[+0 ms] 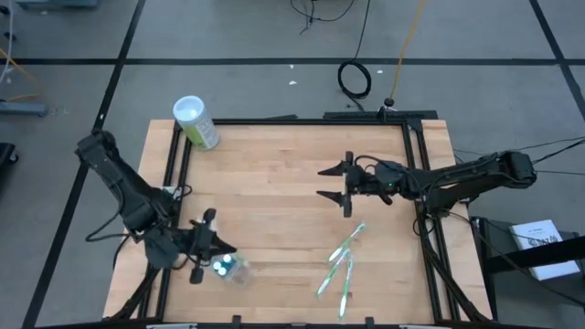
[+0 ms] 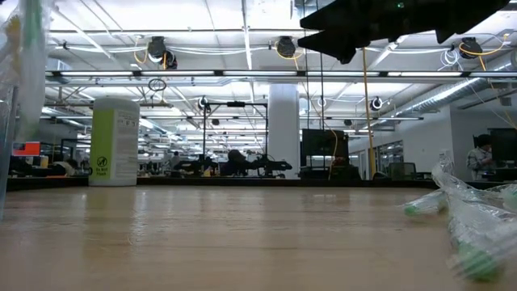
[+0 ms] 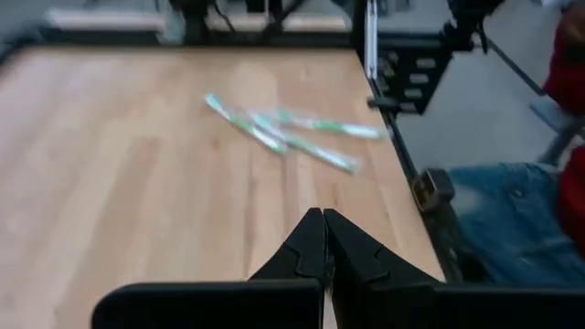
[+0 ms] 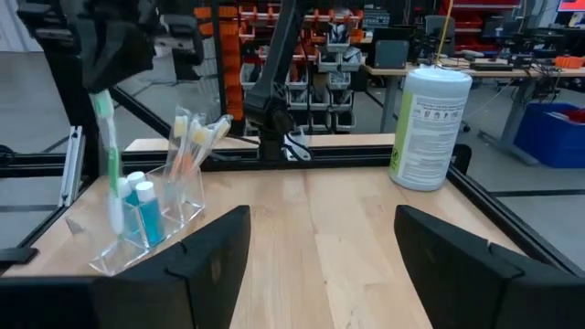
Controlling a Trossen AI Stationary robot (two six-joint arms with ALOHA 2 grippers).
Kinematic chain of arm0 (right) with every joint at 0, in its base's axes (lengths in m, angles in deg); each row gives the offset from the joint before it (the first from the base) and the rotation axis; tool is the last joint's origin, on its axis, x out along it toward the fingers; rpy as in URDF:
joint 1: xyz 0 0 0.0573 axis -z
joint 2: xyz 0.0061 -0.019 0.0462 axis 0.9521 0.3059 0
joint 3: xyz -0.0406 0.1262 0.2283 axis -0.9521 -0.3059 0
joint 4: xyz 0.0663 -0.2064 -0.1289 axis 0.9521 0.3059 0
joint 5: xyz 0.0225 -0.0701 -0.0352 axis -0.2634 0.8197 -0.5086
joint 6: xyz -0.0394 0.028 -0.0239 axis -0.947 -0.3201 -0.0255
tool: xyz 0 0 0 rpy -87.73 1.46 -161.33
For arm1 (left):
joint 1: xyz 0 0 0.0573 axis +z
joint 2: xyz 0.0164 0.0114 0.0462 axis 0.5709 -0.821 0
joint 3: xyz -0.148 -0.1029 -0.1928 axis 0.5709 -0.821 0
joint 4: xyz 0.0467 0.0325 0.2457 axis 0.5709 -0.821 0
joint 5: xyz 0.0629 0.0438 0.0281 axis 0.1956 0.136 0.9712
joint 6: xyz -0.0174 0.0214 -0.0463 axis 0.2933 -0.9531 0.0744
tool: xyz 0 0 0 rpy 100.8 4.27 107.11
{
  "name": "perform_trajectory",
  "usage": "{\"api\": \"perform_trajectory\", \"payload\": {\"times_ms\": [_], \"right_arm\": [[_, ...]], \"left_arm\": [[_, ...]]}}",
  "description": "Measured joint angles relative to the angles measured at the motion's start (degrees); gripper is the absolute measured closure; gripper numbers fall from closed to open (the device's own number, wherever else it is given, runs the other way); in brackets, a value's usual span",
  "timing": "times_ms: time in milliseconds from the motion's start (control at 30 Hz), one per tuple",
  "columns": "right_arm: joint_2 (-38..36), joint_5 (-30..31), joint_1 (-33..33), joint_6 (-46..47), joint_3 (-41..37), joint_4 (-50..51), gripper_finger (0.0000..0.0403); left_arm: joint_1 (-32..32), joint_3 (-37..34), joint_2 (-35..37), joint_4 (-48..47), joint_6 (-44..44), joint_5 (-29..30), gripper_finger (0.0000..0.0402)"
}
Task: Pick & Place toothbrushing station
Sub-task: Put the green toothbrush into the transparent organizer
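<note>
The left gripper [image 1: 219, 245] is raised over the near left part of the table [image 1: 274, 164], its fingers [image 3: 322, 247] pressed together with nothing between them in its own wrist view. Below its tip stands the clear holder [image 4: 155, 224], which the right wrist view shows with white-capped bottles of blue liquid in its front pockets, a green-handled brush [image 4: 110, 164] upright at one end and two orange-accented brushes [image 4: 187, 137] leaning in the back. Whether the closed fingers touch the green brush, the pictures do not settle; the left arm looms just above it in that view. The right gripper [image 1: 332, 183] hovers over the middle right of the table, its jaws spread wide and empty, pointing toward the left side. A loose bunch of green brushes [image 1: 340, 265] in clear wrappers lies flat on the wood near the right front corner, well apart from the holder and from both grippers; the low view shows them close to the camera. A green canister [image 1: 196, 122] with a white lid stands at the far left edge of the table.
</note>
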Motion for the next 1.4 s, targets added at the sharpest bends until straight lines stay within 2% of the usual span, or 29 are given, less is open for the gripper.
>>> {"api": "perform_trajectory", "payload": {"times_ms": [67, 167, 300, 433, 633, 933, 1067, 1233, 1400], "right_arm": [[-0.13, 0.02, -0.02, 0.0, -0.03, -0.04, 0.014], [-0.05, 0.0, -0.02, 0.22, -0.03, 0.51, 0.0142], [-0.08, 0.0, -0.04, 0.97, -0.03, 1.02, 0.0144], [-0.07, -0.01, -0.07, 1.29, -0.03, 1.41, 0.0145], [-0.07, -0.01, -0.09, 1.29, -0.03, 2.48, 0.0145], [-0.07, -0.01, -0.09, 1.29, -0.03, 2.58, 0.0145], [-0.07, -0.02, -0.09, 1.29, -0.03, 2.6, 0.0145], [-0.07, -0.24, -0.09, 1.29, -0.03, 2.62, 0.0145], [-0.07, -0.24, -0.09, 1.29, -0.02, 2.72, 0.0145]], "left_arm": [[0.06, 0.0, 1.64, 0.88, -2.34, 1.9, 0.0401], [0.65, 0.02, 5.17, 3.34, -2.47, 1.29, 0.0401], [0.83, 0.02, 8.6, 2.51, 1.09, -2.21, 0.0401], [-1.07, 0.02, 9.55, -2.89, 6.68, -3.42, 0.0401], [-1.6, 0.02, 5.83, -7.57, 14.0, -3.68, 0.0401], [0.52, 0.02, -3.35, -5.78, 11.65, -4.6, 0.0396], [3.06, 0.0, -5.09, -5.72, 15.26, -4.61, 0.036], [4.95, 0.0, -5.22, -5.08, 17.2, -6.78, 0.0279], [4.98, 0.0, -5.22, 1.15, 10.42, -12.64, 0.0202]]}}
